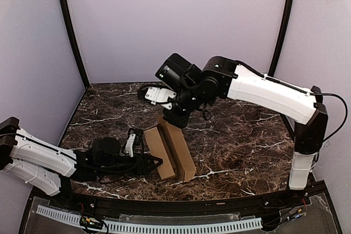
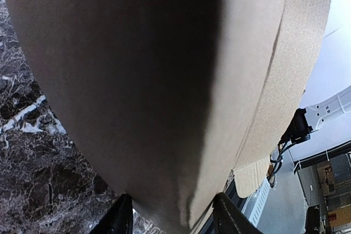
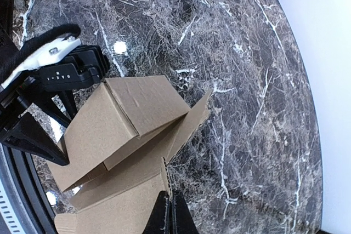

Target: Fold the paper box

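Tan paper box (image 2: 164, 80), partly folded with its flaps loose, lies near the middle of the dark marble table (image 1: 241, 135), toward the front edge. Left gripper (image 2: 173, 218) clamps the box's left side between its fingers. Right gripper (image 3: 170, 215), fingers pressed together, touches a flap's edge at the far end.

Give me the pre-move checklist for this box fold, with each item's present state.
1. Left gripper grips the paper box: ok, cardboard fills the gap between its fingers.
2. Right gripper shut: ok, fingers together.
3. Right gripper touching the box: cannot tell.
4. Box rests on the table: ok.
5. Box closed up: not ok, the top gapes and a flap sticks out.
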Tool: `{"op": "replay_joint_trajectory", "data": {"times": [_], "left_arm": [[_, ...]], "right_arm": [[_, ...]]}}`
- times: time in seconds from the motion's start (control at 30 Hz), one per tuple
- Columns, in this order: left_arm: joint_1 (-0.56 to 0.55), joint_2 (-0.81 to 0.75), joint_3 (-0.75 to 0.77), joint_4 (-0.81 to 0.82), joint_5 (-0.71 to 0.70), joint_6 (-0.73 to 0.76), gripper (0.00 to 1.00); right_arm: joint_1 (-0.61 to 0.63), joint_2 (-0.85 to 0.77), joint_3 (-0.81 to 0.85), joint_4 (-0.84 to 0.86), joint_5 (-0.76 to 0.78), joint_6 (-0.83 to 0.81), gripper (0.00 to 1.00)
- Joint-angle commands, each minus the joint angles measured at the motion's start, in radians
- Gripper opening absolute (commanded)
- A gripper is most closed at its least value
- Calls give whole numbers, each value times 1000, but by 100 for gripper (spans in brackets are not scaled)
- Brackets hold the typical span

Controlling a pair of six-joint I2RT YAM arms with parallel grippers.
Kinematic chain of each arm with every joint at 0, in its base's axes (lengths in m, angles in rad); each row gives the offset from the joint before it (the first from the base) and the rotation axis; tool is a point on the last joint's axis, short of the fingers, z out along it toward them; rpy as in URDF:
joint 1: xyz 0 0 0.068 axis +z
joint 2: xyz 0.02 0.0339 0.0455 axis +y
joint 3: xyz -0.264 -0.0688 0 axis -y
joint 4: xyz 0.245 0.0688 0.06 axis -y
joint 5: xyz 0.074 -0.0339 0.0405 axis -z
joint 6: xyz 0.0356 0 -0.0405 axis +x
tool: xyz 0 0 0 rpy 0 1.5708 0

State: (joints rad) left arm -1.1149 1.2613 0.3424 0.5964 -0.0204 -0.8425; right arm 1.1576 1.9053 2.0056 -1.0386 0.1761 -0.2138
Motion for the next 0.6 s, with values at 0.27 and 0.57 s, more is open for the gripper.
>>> {"op": "replay_joint_trajectory", "data": {"times": [0.27,0.57], "left_arm": [[0,129,2,333,-33,-8,49],[1,468,-14,821,15,-135,50]], "right_arm": [[50,68,209,-88,228,-217,0],[72,83,155,-38,243,-248,0]]}}
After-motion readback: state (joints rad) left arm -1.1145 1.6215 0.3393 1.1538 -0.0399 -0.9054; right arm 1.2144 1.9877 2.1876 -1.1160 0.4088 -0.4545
